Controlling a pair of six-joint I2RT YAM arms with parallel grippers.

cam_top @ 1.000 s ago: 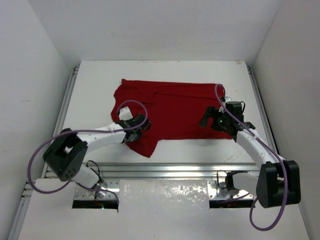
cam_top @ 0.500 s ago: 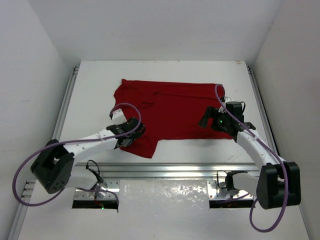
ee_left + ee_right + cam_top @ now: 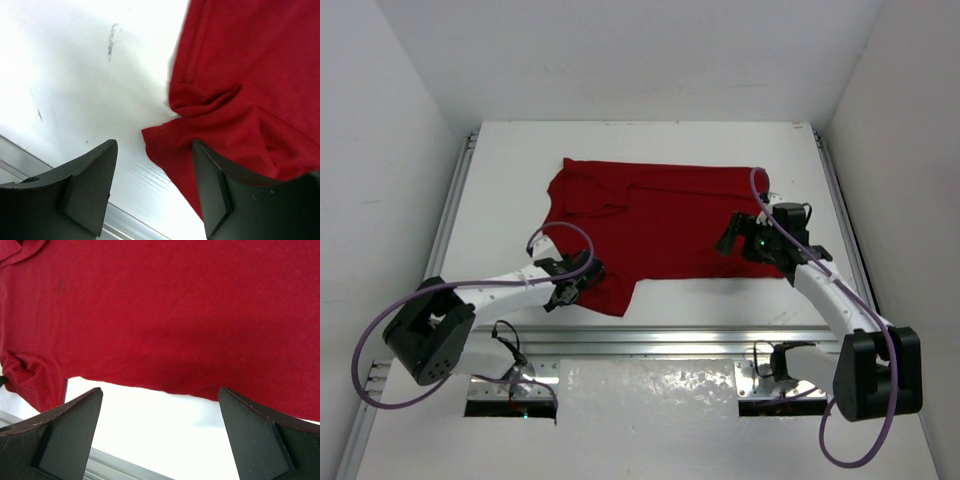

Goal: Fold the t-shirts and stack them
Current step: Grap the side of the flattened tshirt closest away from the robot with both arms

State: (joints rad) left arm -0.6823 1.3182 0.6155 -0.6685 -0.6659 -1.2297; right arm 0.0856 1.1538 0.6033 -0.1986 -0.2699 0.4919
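Well, the white bench (image 3: 500, 180) fills most of the view. The dark red t-shirt (image 3: 665, 205) lies spread across its middle, nearer the right edge than the left, with one sleeve (image 3: 610, 290) sticking out toward the near edge. The left tool (image 3: 582, 282) reaches in low from the near left corner and sits at that sleeve, released. Its fingers (image 3: 85, 185) are apart with the rumpled sleeve corner between them; one finger overlaps the cloth, though I cannot tell whether it touches. The right tool (image 3: 730, 238) hangs over the shirt's near hem toward the right edge. It is released too, its fingers spread wide over hem and bare bench.
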